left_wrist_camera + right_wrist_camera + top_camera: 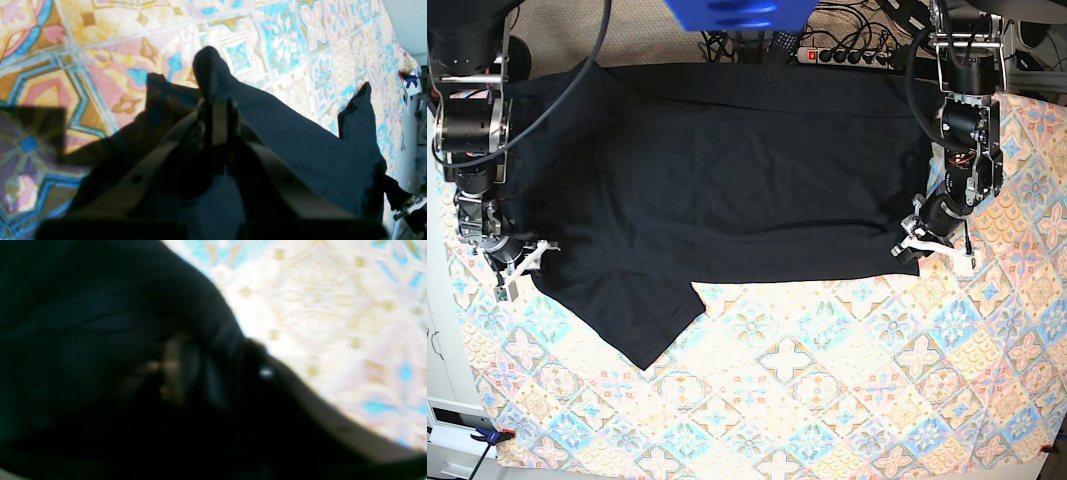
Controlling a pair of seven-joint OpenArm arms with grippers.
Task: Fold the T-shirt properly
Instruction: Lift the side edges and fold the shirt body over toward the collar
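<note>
T-shirt (727,170): big, black and soft. It lies spread wide across the top half of the bench in the base view, from about 9 o'clock to 3 o'clock. One sleeve sticks down toward 7 o'clock and ends in a point.

Bench (827,400): covered with a cloth of bright tiles in blue, pink and yellow. The lower half of it is bare.

Left tool (919,243): it sits at the shirt's edge near 3 o'clock in the base view. Its two sides are pressed together on a fold of the T-shirt (293,140). In the left wrist view the cloth bunches up over the tip of the left tool (218,106) and runs away toward 4 o'clock.

Right tool (519,262): it sits at the shirt's other edge near 9 o'clock in the base view, touching the cloth. The right wrist view is very blurry and dark. The T-shirt (100,323) fills most of it and seems to wrap around the tool there. Its sides are apart.

Arms: both are dark and reach down from the top corners of the base view.

Power strip (847,55): it lies with cables behind the bench at 12 o'clock.
</note>
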